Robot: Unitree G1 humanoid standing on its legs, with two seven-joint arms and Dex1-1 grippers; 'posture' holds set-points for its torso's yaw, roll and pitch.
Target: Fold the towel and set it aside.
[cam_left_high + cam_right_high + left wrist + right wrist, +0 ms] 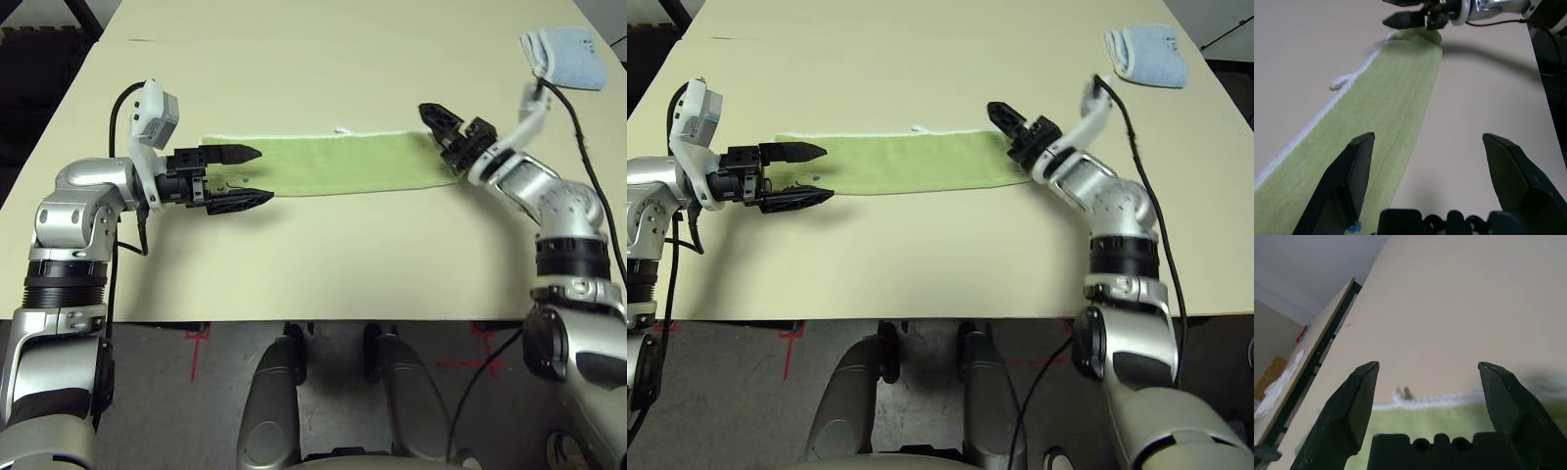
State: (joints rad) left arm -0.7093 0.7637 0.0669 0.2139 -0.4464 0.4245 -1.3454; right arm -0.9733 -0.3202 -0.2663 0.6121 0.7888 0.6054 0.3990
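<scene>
Left tool (235, 177): nearest you, at about 9 o'clock on the worktop, its two black fingers spread well apart. You see them straddling the left end of the towel, one finger over the cloth and one over bare worktop; neither touches the cloth.
Right tool (438, 124): at about 2 o'clock, over the towel's right end, fingers wide apart in the right wrist view with nothing between them.
Light green terry towel with white stitched edging (333, 162): you find it lying flat as a long narrow strip across the middle of the worktop, running from 9 toward 3 o'clock, the white edge along its far side.
White loop (1339, 81): small, sticking out from the towel's far edge near mid-length.
Pale blue folded towel (1146, 54): at about 1 o'clock, well apart from the green one.
Cream worktop (323, 264): carries both towels.
</scene>
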